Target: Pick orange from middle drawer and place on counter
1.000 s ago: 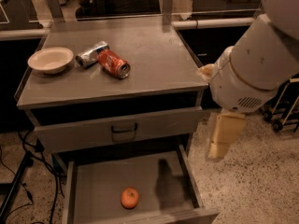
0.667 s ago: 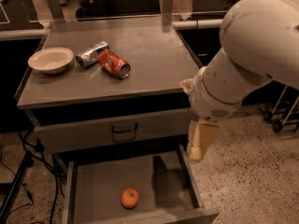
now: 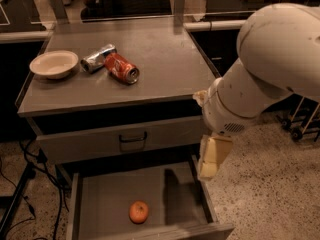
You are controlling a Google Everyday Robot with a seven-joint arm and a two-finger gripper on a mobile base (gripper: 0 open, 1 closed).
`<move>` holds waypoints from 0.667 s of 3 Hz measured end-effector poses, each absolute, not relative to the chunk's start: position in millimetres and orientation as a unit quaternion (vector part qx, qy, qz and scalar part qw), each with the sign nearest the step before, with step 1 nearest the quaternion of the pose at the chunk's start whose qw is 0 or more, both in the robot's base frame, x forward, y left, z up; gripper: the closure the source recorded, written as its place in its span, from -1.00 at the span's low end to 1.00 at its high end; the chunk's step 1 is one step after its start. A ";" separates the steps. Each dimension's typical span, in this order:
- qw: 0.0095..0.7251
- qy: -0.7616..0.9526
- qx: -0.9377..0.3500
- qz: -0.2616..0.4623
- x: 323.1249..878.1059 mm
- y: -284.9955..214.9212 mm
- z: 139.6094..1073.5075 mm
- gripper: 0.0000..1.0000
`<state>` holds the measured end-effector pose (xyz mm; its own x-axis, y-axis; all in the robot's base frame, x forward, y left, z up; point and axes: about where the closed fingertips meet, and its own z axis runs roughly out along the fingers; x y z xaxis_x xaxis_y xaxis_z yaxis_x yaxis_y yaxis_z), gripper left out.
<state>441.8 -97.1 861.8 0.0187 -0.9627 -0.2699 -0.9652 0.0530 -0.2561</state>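
Note:
The orange (image 3: 139, 211) lies on the bare floor of the open middle drawer (image 3: 105, 199), near its front and a little left of centre. My gripper (image 3: 211, 158) hangs from the big white arm over the drawer's right side wall, above and to the right of the orange, well apart from it. The counter (image 3: 170, 69) is the grey cabinet top above the drawers.
On the counter's left side stand a white bowl (image 3: 54, 64), a crushed silver can (image 3: 98, 57) and a red soda can (image 3: 121, 68) on its side. The closed drawer front with a black loop handle (image 3: 132, 141) is above the open drawer. Cables (image 3: 30, 184) run down the left.
The arm has swung left and down, bringing my gripper from outside the cabinet's right side to over the open drawer's right wall. The orange has not moved.

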 end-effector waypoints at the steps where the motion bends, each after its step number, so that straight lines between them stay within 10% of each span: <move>1: 0.190 0.706 -0.682 0.018 436.1 -79.6 839.6 -1.00; 2: 0.191 0.705 -0.683 0.017 453.1 -52.0 798.8 -1.00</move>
<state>453.1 -52.0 798.8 0.0061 -0.9563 -0.2923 -0.9695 0.0660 -0.2361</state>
